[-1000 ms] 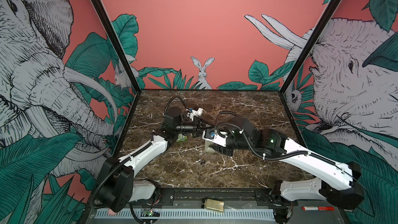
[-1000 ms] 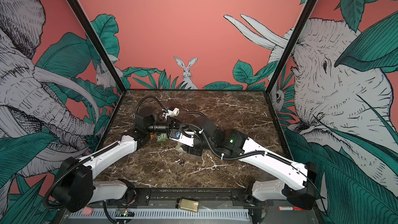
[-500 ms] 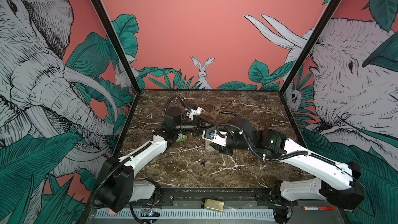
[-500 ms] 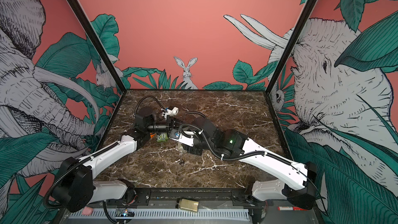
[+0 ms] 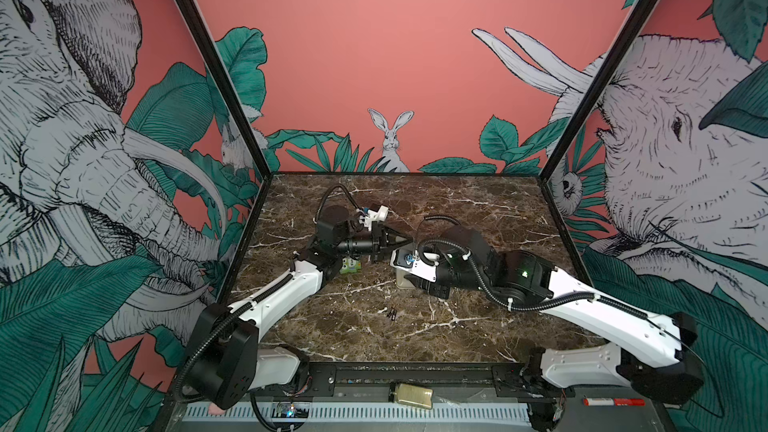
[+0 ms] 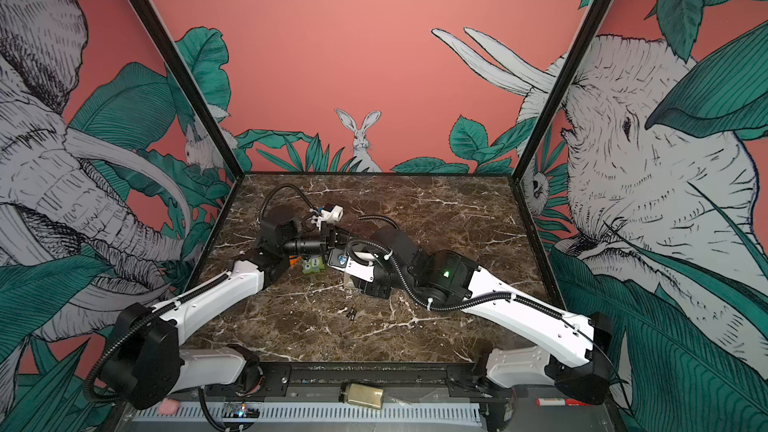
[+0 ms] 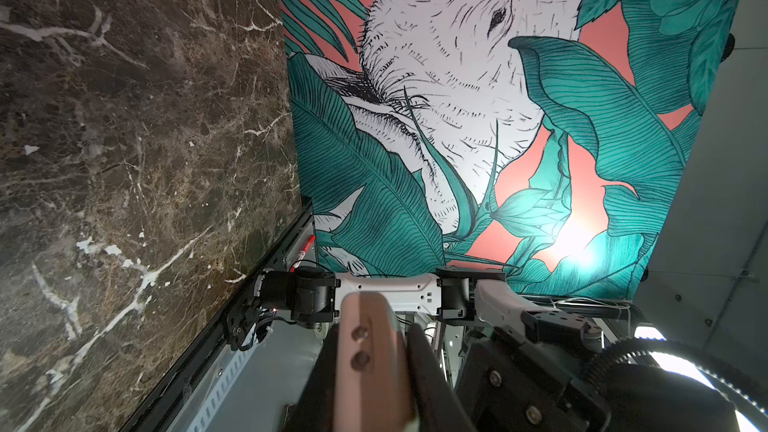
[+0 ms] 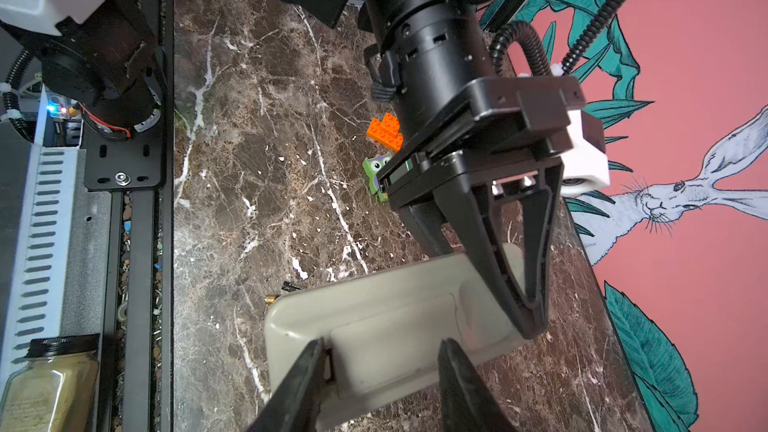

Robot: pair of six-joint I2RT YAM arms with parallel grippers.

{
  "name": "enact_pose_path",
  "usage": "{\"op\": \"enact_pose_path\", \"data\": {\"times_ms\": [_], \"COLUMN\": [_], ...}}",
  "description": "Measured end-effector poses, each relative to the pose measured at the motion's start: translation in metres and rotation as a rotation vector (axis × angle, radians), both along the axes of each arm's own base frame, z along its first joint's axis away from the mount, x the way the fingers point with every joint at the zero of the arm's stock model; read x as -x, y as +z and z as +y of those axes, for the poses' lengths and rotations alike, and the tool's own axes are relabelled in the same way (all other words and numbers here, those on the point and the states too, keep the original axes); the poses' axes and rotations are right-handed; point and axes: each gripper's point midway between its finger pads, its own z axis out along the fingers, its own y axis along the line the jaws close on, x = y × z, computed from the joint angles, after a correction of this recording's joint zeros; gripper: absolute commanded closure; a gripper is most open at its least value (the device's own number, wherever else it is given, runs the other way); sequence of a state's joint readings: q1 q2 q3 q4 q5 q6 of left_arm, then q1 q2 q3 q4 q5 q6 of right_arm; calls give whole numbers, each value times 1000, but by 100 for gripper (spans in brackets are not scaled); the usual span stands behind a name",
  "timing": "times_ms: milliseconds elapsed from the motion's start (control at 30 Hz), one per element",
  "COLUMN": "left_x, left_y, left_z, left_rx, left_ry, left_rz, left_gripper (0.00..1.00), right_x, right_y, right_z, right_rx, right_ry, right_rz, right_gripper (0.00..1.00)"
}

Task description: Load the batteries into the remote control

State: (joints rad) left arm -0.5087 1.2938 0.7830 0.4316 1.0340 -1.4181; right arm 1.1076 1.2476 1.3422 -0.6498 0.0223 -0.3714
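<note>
The remote control shows its grey-beige back in the right wrist view, tilted over the marble. My right gripper is shut on it, its fingers on either side of the raised cover panel. My left gripper is shut and empty. It points across from the left, and its tip rests on the remote's back near the far end. The batteries lie together on the table in front of both grippers, apart from them, and show in both top views. A brassy end peeks past the remote's edge.
A green owl-faced block and an orange brick lie under the left arm's wrist. A jar lies on the front rail and a red marker at the front right. Painted walls close three sides.
</note>
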Motion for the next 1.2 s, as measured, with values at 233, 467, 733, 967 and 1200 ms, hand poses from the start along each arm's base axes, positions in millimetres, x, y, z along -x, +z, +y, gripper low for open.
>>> {"op": "enact_pose_path", "data": {"times_ms": [233, 467, 733, 967, 1200], "left_x": [0, -1, -1, -1, -1], "left_y": [0, 0, 0, -1, -2], "left_z": [0, 0, 0, 0, 0], "left_rx": [0, -1, -3, -5, -9], "left_ry": [1, 3, 3, 3, 4], "left_rz": [0, 0, 4, 8, 14], "left_gripper": [100, 100, 100, 100, 100], "right_x": [0, -1, 0, -1, -1], "right_y": [1, 1, 2, 6, 12], "right_z": [0, 0, -1, -2, -3], "right_rx": [-1, -4, -11, -22, -38], "right_ry": [0, -2, -4, -7, -13], "right_rz": [-6, -10, -15, -25, -37], "right_gripper": [56, 56, 56, 56, 56]}}
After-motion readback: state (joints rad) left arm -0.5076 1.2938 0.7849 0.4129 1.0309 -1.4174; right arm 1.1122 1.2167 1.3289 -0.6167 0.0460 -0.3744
